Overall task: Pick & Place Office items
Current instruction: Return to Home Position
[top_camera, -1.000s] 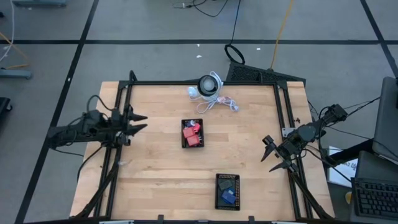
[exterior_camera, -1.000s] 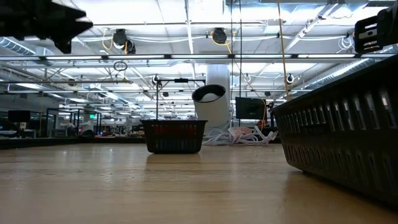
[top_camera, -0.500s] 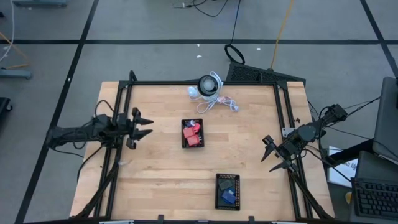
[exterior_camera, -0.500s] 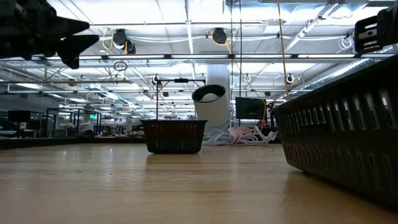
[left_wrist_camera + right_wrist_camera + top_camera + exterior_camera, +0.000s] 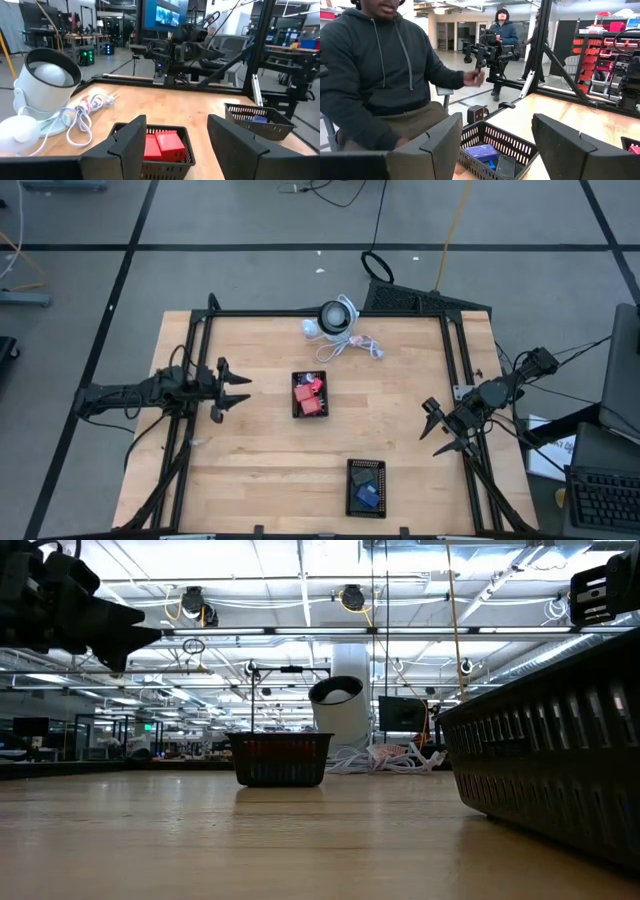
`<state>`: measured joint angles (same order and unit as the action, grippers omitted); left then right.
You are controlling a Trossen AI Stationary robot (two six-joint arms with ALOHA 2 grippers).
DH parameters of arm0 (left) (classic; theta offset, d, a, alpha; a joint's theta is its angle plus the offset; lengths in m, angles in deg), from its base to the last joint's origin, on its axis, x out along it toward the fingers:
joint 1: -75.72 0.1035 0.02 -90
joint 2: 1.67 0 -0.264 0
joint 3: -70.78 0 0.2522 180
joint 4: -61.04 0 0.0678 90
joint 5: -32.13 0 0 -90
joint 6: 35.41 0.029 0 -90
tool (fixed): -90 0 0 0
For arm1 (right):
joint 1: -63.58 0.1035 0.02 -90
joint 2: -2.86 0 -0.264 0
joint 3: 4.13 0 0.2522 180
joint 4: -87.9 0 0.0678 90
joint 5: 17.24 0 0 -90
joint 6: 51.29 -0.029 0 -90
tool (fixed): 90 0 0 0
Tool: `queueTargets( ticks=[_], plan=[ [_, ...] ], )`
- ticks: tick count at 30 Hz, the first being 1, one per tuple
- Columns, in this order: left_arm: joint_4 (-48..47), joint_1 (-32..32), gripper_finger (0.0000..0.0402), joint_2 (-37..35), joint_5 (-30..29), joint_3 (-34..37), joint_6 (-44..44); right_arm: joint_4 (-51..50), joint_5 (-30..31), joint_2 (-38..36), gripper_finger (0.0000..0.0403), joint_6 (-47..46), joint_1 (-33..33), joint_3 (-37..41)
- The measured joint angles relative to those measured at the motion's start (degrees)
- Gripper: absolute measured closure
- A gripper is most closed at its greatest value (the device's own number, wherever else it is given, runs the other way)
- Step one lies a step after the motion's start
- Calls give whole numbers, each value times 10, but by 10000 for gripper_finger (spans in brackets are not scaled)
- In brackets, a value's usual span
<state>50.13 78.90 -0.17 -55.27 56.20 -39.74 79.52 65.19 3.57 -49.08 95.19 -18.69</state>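
the left gripper point(image 5: 232, 390), at 9 o'clock, jaws wide and empty, has shifted slightly inward; homing appears unfinished. hard red blocky office items point(image 5: 311, 398) lie in the centre black mesh tray point(image 5: 295, 412), blue ones point(image 5: 366, 498) in the 6 o'clock tray point(image 5: 349, 480). the right gripper point(image 5: 437, 427) waits at 4 o'clock, jaws wide.

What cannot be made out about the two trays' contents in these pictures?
- How many red pieces lie in the middle tray: too small in the high view, behind the mesh wall in the low view, partly behind a finger of the left gripper in the left wrist view.
- What the dark items beside the blue pieces in the near tray are: too small in the high view; the low view's right edge cuts that tray off.
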Motion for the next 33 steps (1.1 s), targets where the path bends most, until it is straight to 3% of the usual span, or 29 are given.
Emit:
queueTargets(
  ticks=[26, 30, 33],
  plan=[
    [-12, 0, 245, 0, -1, 0, 25, 0, 1, 0, 175, 2, 0, 0],
    [-12, 0, 247, 0, -1, 0, 26, 14, 65, 0, 175, 78, -1, 0],
    [-12, 0, 243, 0, -1, 0, 26, 13, 151, 0, 175, 62, -1, 0]
  ],
)
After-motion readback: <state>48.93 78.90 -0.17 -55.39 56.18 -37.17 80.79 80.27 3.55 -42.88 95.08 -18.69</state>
